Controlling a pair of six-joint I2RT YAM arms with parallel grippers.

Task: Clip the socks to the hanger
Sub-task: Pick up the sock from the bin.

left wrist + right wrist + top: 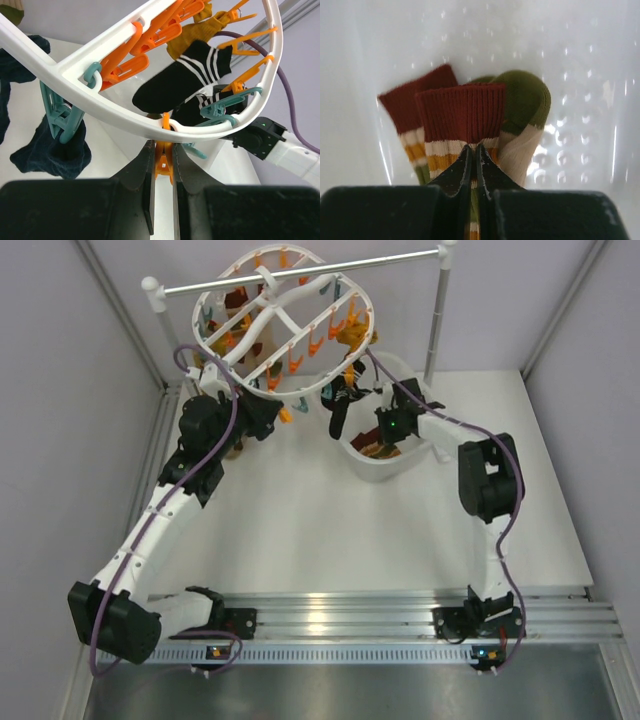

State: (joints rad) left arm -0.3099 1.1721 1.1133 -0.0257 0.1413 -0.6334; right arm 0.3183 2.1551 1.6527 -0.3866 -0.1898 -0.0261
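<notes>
The right jaws were clenched on the dark red cuff of a striped fabric sock (460, 107) in a white plastic tub (580, 60) (another sock beside it). The left jaws gripped an orange plastic clip (165, 166) hanging from the large white oval plastic hanger (120, 122). Pick-up step, seemingly; next, the cuff needed lifting into that clip.

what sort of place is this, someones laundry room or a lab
Most likely a robot lab test cell, not a home: two arms bolted to an aluminium base, plain panel walls boxing in a white table, and a hanger on a metal rail.
</notes>
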